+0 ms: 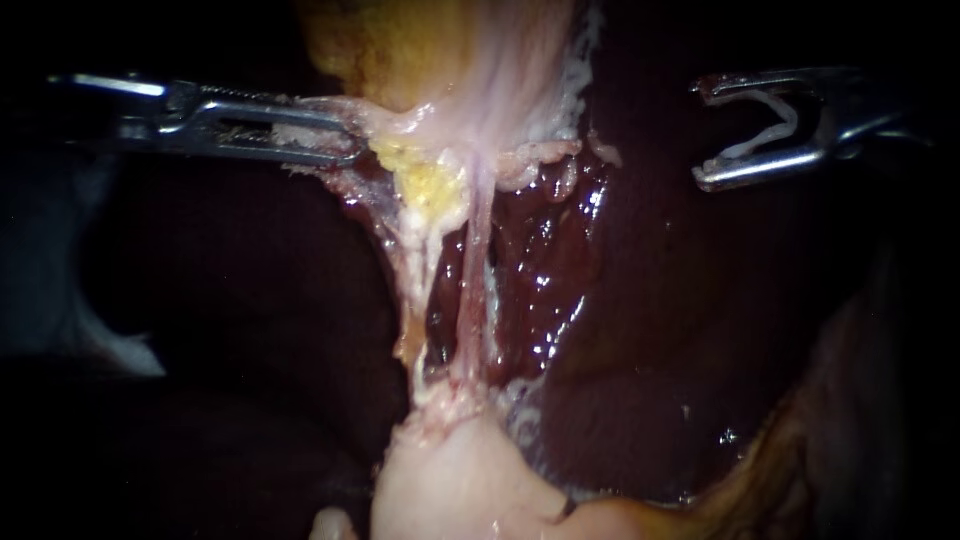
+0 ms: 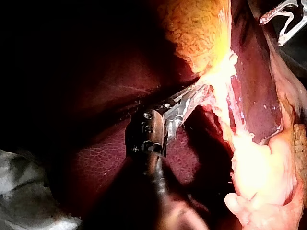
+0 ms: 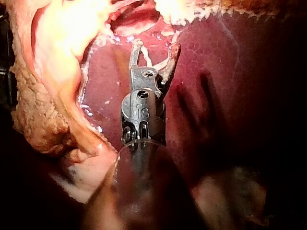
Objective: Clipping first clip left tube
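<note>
On the neck of the gallbladder the left instrument has its hand clamped; the right instrument holds its hand wide, clip seated against both jaws, well apart from the left tube, with right tube and liver between

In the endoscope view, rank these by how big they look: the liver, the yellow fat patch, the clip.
1. liver
2. yellow fat patch and clip: look alike; the clip may be nearer the camera, so unranked.
</note>
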Controlling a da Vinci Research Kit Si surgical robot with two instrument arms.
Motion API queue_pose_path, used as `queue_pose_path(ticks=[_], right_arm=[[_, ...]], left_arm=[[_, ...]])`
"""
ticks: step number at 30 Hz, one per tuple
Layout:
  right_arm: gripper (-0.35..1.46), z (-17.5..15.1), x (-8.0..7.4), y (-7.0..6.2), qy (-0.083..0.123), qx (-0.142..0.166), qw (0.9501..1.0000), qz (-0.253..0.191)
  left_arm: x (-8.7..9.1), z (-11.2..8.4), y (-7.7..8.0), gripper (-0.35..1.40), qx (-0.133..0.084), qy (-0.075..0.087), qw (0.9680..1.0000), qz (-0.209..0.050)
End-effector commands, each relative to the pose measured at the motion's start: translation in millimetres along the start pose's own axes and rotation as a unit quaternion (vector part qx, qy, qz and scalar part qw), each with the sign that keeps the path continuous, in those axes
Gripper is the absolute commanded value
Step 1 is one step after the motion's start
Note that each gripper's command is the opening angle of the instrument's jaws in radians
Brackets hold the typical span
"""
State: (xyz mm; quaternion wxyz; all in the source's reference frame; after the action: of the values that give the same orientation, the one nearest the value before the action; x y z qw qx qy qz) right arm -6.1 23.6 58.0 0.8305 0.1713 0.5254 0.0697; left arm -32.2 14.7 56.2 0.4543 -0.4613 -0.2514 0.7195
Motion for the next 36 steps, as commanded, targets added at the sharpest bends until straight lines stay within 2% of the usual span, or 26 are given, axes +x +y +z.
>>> queue_pose_path(ticks=[1,4,8,11,15,18,21,26,29,36], right_arm=[[0.47,0.0,0.0,0.0,0.0,0.0,1.0,0.0],[0.48,0.0,0.0,0.0,0.0,0.0,1.0,0.0],[0.48,0.0,0.0,0.0,0.0,0.0,1.0,0.0],[0.48,0.0,0.0,0.0,0.0,0.0,1.0,0.0],[0.48,0.0,0.0,0.0,0.0,0.0,1.0,0.0],[0.48,0.0,0.0,0.0,0.0,0.0,1.0,0.0],[0.48,0.0,0.0,0.0,0.0,0.0,1.0,0.0],[0.48,0.2,0.1,-0.1,0.0,0.001,1.0,0.0],[0.48,0.9,0.3,-0.7,0.001,0.012,0.9999,-0.001],[0.48,5.5,0.8,-3.8,0.002,0.042,0.9991,0.001]], left_arm=[[0.0,-0.1,0.0,-0.35,0.0,0.0,1.0,0.0],[0.1,-0.4,0.1,-0.35,-0.001,-0.001,1.0,0.0],[0.6,-2.1,0.4,-0.35,-0.006,-0.003,1.0,-0.002],[1.6,-4.2,0.7,-0.35,-0.005,-0.003,1.0,-0.005],[3.4,-7.6,1.1,-0.35,-0.001,0.01,0.9999,-0.012],[4.0,-9.9,1.4,-0.35,0.001,0.017,0.9997,-0.016],[4.3,-11.3,1.8,-0.35,0.003,0.022,0.9996,-0.018],[4.4,-11.7,2.0,-0.35,0.004,0.022,0.9996,-0.019],[4.4,-11.6,2.2,-0.35,0.004,0.023,0.9995,-0.02],[4.4,-11.4,2.3,-0.35,0.005,0.023,0.9995,-0.02]])
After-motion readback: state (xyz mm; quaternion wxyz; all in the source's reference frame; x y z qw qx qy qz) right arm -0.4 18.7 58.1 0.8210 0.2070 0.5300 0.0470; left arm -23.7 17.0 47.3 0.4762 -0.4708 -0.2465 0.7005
